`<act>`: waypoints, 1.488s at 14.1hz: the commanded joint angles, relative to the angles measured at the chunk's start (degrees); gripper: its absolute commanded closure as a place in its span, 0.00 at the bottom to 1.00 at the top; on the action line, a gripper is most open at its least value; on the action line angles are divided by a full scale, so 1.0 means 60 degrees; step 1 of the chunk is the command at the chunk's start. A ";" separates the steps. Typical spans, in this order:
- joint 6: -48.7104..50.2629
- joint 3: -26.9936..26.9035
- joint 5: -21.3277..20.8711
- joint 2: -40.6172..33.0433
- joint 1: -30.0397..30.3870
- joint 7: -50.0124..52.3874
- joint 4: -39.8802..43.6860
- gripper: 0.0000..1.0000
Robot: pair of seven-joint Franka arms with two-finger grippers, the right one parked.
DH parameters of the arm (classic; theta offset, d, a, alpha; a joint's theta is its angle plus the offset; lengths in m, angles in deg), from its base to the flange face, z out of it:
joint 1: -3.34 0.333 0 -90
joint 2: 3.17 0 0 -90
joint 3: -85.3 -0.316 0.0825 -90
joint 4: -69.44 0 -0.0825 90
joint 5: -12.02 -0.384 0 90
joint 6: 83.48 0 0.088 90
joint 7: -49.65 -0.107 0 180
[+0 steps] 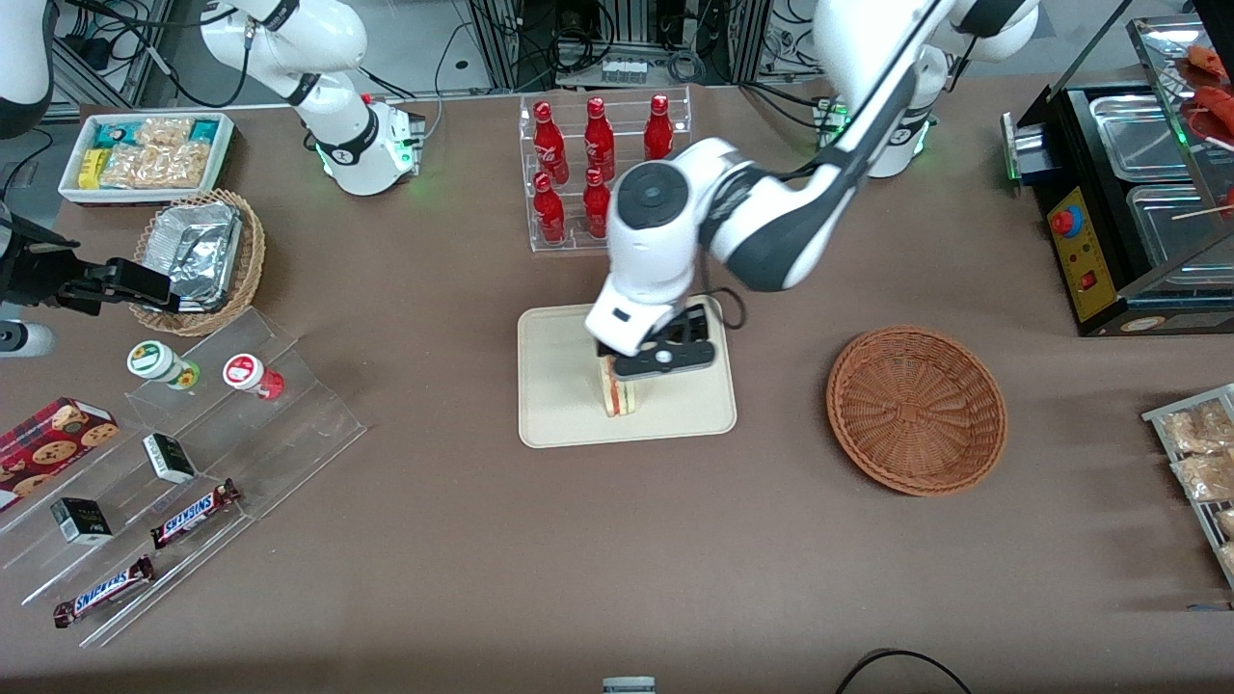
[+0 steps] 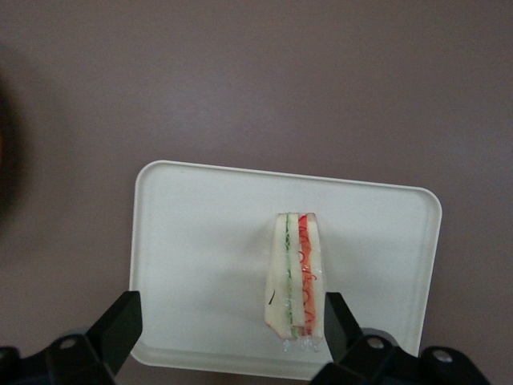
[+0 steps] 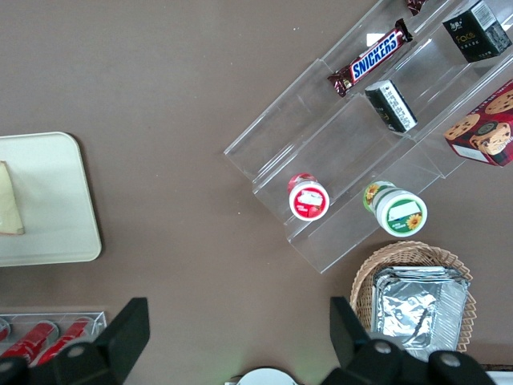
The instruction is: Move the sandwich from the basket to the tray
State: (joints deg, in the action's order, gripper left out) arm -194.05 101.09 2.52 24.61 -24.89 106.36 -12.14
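Item: sandwich [image 2: 294,273], wrapped wedge, standing on your cream tray [image 1: 559,424], filling stripes toward the front camera. Tool [image 2: 228,325] sits directly above it, fingers [image 2: 120,325] spread wide apart, nothing clamped. Reddish-brown wicker basket [image 1: 916,410] rests on the desk [image 1: 617,559] beside the tray, toward the working arm's end.

Between the wide-spread matt black plastic fingers [image 2: 120,325] of the gripper [image 2: 228,329], beside one of them, the sandwich [image 2: 293,273] shows glossy clear wrap over soft pale bread. Under it the tray [image 2: 200,241] looks like smooth matt cream plastic. Well off from the fingers, the basket [image 1: 916,410] is rough reddish-brown wicker. The table [image 1: 617,559] wears a dull brown cloth-like cover.
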 commanded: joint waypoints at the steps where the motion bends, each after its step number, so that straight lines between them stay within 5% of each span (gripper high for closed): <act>1: 0.0934 0.0034 0.0556 -0.0921 0.0747 -0.1024 -0.0247 0.00; 4: 0.2121 0.0034 0.1290 -0.1698 0.1817 -0.2432 -0.0291 0.00; 15: 0.4291 -0.0040 0.1202 -0.3457 0.4468 -0.6152 -0.0686 0.00; 21: 0.4381 -0.1618 0.1290 -0.4409 0.4427 -0.8044 -0.1506 0.00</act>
State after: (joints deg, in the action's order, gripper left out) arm -167.16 94.61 9.36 1.91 2.03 61.80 -17.34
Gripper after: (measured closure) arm 0.000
